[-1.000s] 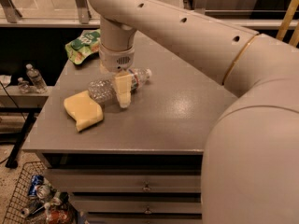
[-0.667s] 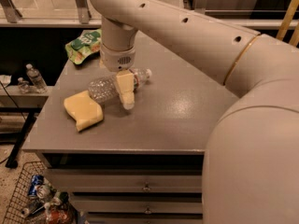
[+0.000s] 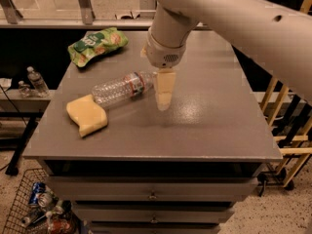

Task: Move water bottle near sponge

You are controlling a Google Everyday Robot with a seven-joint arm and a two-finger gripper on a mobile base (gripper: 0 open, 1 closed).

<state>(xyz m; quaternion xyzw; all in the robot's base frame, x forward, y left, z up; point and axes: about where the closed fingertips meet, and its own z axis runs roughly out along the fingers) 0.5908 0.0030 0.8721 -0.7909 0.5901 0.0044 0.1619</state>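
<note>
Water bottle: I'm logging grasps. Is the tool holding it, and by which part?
No. The tool stands at the water bottle's cap end, hiding any light contact; the bottle lies on the table.

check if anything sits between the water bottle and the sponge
Nothing visible does. The water bottle lies on its side, its base end right beside the sponge. The gripper hangs at its cap end; the snack bag lies behind.

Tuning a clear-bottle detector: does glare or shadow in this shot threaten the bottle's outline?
Camera view: dim, warm light; a soft sheen lies on the table beyond the hand, which hangs at the water bottle's label end; the bottle carries only faint highlights, its outline readable next to the sponge; deep shadow below the tabletop.
</note>
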